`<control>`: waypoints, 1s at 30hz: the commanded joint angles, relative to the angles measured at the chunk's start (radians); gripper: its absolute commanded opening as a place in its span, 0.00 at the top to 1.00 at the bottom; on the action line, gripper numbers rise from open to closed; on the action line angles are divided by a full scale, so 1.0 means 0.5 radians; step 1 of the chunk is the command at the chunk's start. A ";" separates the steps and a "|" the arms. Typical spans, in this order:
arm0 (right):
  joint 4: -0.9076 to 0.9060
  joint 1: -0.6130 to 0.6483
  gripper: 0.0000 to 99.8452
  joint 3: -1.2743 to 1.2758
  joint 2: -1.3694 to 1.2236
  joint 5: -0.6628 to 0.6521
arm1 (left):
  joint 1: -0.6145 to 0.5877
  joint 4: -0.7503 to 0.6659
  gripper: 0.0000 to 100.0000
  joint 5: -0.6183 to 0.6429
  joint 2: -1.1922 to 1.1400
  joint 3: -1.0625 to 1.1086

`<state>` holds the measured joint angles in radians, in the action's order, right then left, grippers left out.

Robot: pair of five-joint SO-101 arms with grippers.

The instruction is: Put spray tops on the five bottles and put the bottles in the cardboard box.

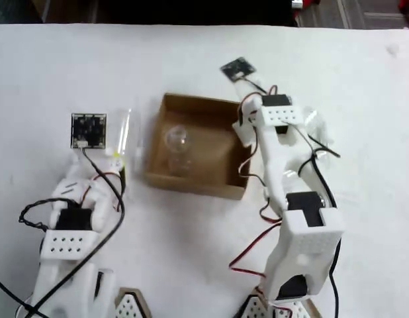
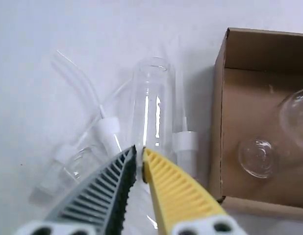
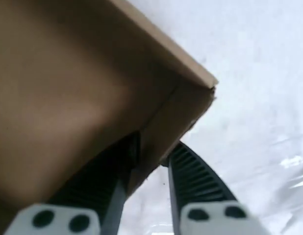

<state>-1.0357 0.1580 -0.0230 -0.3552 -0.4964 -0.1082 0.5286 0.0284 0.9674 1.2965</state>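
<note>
Left gripper [image 2: 139,154]: the grey and yellow fingers are pressed together, basically closed. The tips sit right at the near end of the loose bottle. Honestly can't tell if anything is pinched between them.

Loose bottle [image 2: 151,103]: clear, no top on it, lying on the table [image 1: 191,66] just outside the cardboard box [image 1: 191,182], on the left arm's side.

First spray top [image 2: 108,131]: white collar with a curved clear tube, lying right against the loose bottle's side.

Second spray top [image 2: 185,143]: same kind, straight tube, lying between the loose bottle and the box wall.

Third piece [image 2: 61,164]: something clear with a white collar, a bit further out. Can't make out if it's a top on its own or one sitting on a bottle.

Cardboard box: open, in the middle of the white table between the two arms.

Inside the box: one clear bottle [image 2: 259,157] near the wall on the left arm's side, and another bottle [image 2: 294,116] just past it. Both are seen end-on, so no idea about tops.

Right gripper [image 3: 151,154]: dark fingers straddling the box wall by a corner, one inside and one outside, clamped onto the cardboard.
</note>
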 commanded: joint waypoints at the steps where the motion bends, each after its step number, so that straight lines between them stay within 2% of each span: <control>1: 0.029 0.094 0.95 -0.086 0.023 -0.252 | -0.005 -0.055 0.98 -0.031 0.054 -0.021; 10: 0.026 0.075 0.95 -0.086 0.035 -0.565 | -0.005 -0.055 0.98 -0.031 0.054 -0.018; 15: 0.017 0.097 0.95 -0.086 0.041 -0.638 | -0.005 -0.055 0.98 -0.031 0.054 -0.018; 21: -0.054 0.127 0.95 -0.083 0.041 -0.942 | -0.005 -0.055 0.98 -0.031 0.054 -0.018; 28: -0.127 0.109 0.94 -0.089 0.044 -0.911 | -0.005 -0.055 0.98 -0.031 0.054 -0.018; 30: -0.170 0.130 0.91 -0.089 0.057 -0.847 | -0.005 -0.058 0.98 -0.031 0.054 -0.018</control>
<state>-1.0710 0.2056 -0.0245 -0.3552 -0.9475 -0.1082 0.5286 0.0284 0.9674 1.2965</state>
